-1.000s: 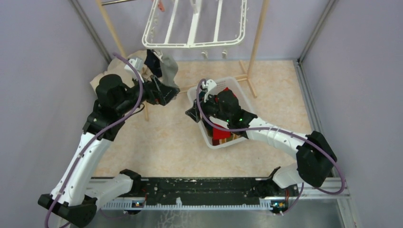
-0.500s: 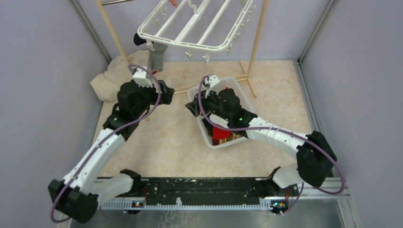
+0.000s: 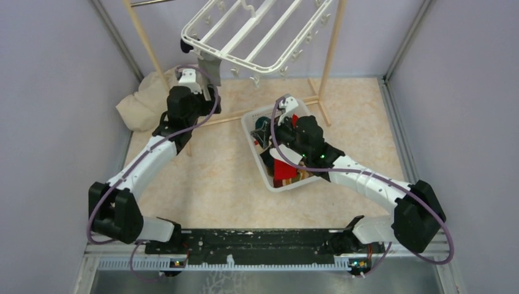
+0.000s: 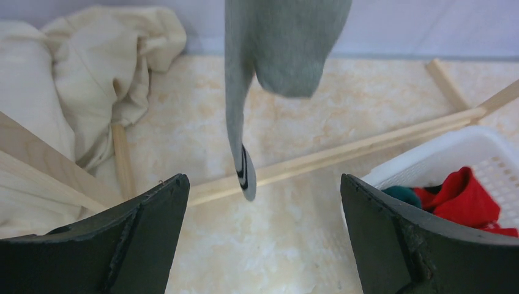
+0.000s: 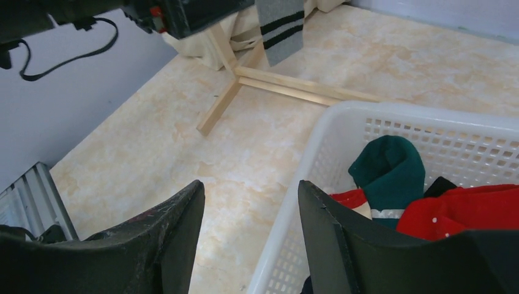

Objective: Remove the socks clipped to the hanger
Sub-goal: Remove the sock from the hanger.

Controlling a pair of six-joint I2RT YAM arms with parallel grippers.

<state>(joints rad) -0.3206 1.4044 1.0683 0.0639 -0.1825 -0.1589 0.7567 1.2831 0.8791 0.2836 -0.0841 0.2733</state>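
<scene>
pale beige marbled floor (image 3: 214, 177), enclosed by lilac wall panels (image 3: 55, 92).

1. white plastic rectangular hanger (image 3: 257, 33) with parallel crossbars and small dangling clips: hung high at the far end, between two upright wooden poles (image 3: 145, 37), askew in the top view.

2. grey sock with dark stripes (image 3: 207, 64): clipped at the hanger's near left corner, hanging straight down, clear of the floor. folded on itself in the left wrist view, with a narrow striped end lowest.

3. left gripper (image 4: 263, 184): black fingers spread wide, nothing held. placed just under the grey sock; striped end seen in the gap between the two fingers, touching neither. whether that end actually dips between them, cannot tell.

4. right gripper (image 5: 250, 190): fingers parted, nothing held. poised over the edge of the white slatted plastic basket (image 5: 392, 113), one finger above bare floor, the other above the rim.

5. basket contents: red sock (image 5: 465, 211) and dark green sock (image 5: 388, 162) lying loose inside, touching each other; further pieces beneath, too hidden to name.

6. basket position: on the floor right of centre in the top view, just beside the wooden base bars (image 5: 294, 86) of the pole stand, below the hanger's right half.

7. cream cloth bundle (image 3: 144, 101): heaped on the floor at the far left, against the foot of the left pole, close behind the left arm's wrist.
</scene>
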